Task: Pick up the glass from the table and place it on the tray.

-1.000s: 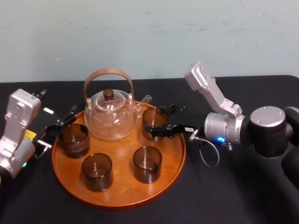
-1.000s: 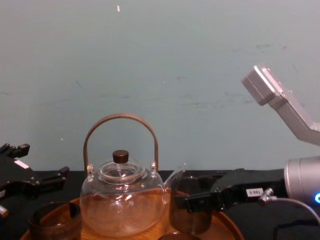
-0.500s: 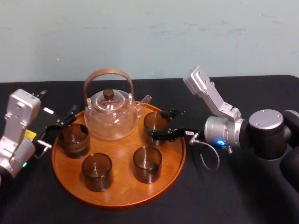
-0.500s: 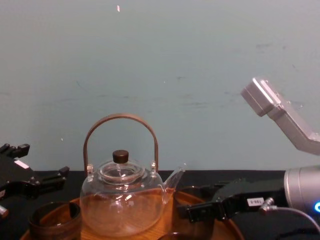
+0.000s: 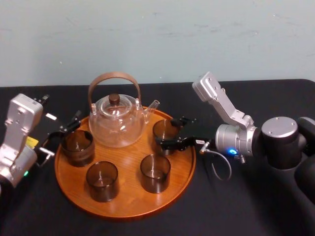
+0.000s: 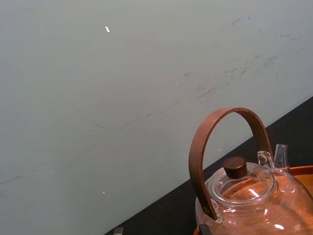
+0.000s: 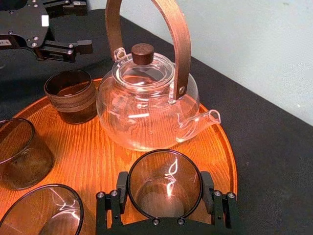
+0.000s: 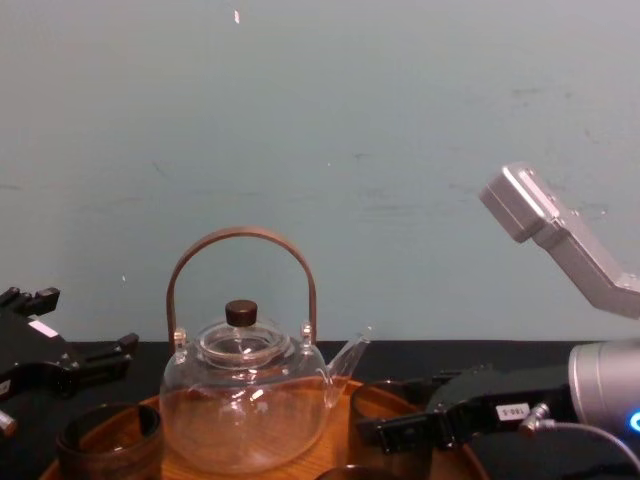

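The glass (image 5: 164, 129) stands on the right rear part of the round wooden tray (image 5: 128, 199), just beside the teapot's spout. My right gripper (image 5: 166, 132) reaches in from the right and is shut on the glass. In the right wrist view its black fingers (image 7: 122, 188) press the glass (image 7: 164, 169) on both sides over the tray (image 7: 221, 147). The chest view shows the glass (image 8: 385, 425) low behind the fingers. My left gripper (image 5: 61, 135) is held open above the tray's left rim.
A glass teapot (image 5: 117, 120) with a brown hoop handle stands at the tray's rear. Three more dark glasses sit on the tray: one at the left (image 5: 77, 146), two at the front (image 5: 102, 180) (image 5: 155, 172). A pale wall runs behind the table.
My right gripper has lowered the glass onto the tray and shifted slightly rightward, away from the teapot. The left arm has stayed still.
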Robot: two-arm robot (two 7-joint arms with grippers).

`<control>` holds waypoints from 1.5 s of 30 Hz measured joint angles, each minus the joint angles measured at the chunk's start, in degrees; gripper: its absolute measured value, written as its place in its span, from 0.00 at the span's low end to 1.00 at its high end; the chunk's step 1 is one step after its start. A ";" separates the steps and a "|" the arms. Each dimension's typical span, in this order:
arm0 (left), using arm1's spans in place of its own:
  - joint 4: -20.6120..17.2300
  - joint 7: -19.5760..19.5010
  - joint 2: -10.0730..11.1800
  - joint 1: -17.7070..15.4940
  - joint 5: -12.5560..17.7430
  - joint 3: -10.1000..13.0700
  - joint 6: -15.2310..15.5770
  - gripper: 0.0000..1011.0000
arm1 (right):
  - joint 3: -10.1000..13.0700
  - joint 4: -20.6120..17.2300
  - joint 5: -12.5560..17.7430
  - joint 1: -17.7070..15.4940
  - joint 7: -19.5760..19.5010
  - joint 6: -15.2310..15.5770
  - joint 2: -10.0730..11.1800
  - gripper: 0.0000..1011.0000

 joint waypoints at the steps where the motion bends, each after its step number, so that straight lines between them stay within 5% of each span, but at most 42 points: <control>1: 0.00 0.00 0.00 0.00 0.00 0.00 0.00 0.99 | 0.00 -0.01 0.00 0.00 0.00 0.01 0.00 0.89; 11: 0.00 0.00 0.00 0.00 0.00 0.00 0.00 0.99 | 0.04 -0.06 0.11 -0.03 0.03 0.02 0.02 0.99; 31: 0.00 0.00 0.00 0.00 0.00 0.00 0.00 0.99 | 0.16 -0.20 0.27 -0.12 0.24 0.00 0.12 0.99; 45: 0.00 0.00 0.00 0.00 0.00 0.00 0.00 0.99 | 3.18 -9.26 3.66 -5.64 0.94 -0.35 6.45 0.99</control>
